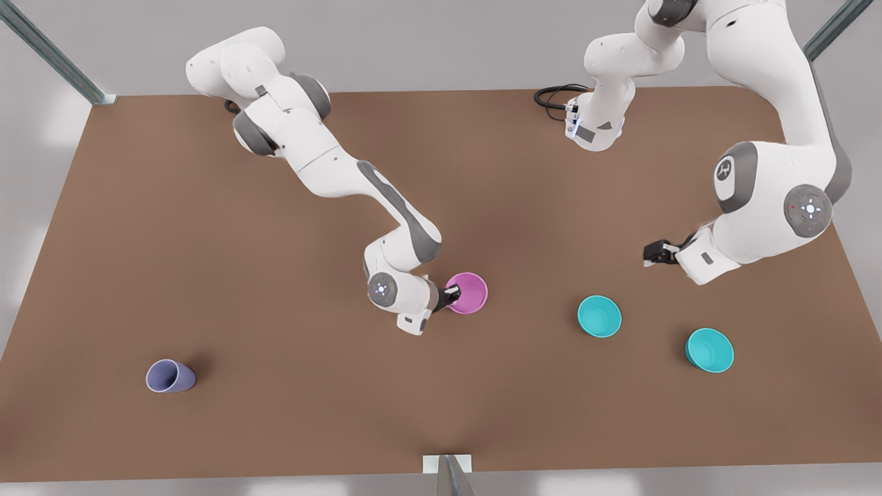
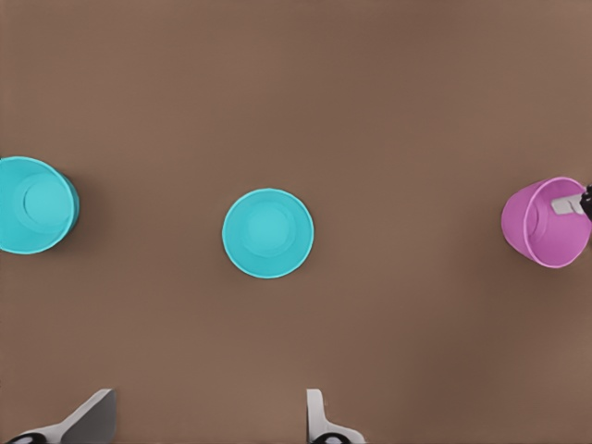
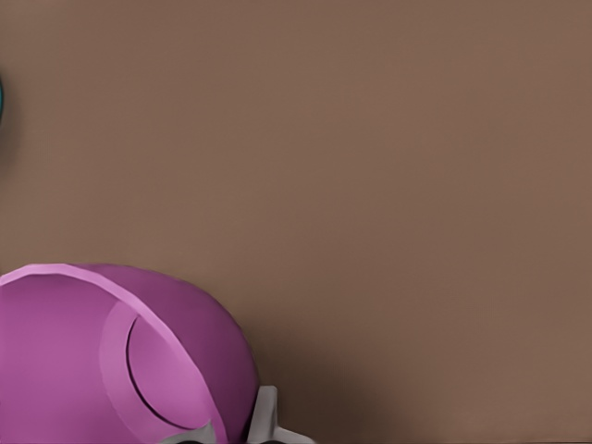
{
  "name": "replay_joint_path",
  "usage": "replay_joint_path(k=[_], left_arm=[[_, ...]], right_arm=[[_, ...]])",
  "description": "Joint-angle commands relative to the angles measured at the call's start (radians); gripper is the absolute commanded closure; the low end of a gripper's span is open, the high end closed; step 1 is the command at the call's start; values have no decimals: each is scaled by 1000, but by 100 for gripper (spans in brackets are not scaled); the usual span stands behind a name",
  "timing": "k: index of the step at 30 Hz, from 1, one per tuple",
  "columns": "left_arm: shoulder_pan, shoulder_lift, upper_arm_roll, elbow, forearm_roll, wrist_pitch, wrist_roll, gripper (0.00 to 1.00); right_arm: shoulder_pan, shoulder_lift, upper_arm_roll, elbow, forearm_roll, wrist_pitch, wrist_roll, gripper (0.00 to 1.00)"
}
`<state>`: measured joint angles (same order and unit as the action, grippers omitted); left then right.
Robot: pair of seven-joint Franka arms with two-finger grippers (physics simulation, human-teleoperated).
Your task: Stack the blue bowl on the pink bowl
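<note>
The pink bowl (image 1: 470, 292) (image 2: 546, 222) (image 3: 83, 361) is near the table's middle. My right gripper (image 1: 451, 295) (image 3: 227, 430), on the arm at the front view's left, is shut on its rim, one finger inside and one outside. The bowl looks tilted. A blue bowl (image 1: 599, 316) (image 2: 268, 233) stands upright to the front view's right of it. A look-alike blue bowl (image 1: 710, 350) (image 2: 32, 205) sits farther right. My left gripper (image 1: 654, 253) (image 2: 203, 425) hangs open above the table, behind the nearer blue bowl, holding nothing.
A pale lavender cup (image 1: 170, 377) stands upright near the front-left of the brown table (image 1: 275, 413). A black cable (image 1: 555, 96) loops at the back edge. Metal posts stand at the corners and the front edge.
</note>
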<state>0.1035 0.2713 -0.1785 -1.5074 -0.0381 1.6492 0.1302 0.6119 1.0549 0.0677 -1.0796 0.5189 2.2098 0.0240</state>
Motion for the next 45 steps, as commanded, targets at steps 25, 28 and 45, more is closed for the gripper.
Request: replay_joint_path(k=[25,28,45], left_arm=[[-1,505,24,-17,-39,437,74,48],[1,505,24,-17,-43,425,69,79],[-449,520,19,318,-118,268,-751,79]], right_arm=[[-488,-888,-51,-229,-497,-860,-124,0],[-489,-852,-57,-212,-508,-874,-121,0],[-583,-991,-58,-381,-536,-817,-137,0]])
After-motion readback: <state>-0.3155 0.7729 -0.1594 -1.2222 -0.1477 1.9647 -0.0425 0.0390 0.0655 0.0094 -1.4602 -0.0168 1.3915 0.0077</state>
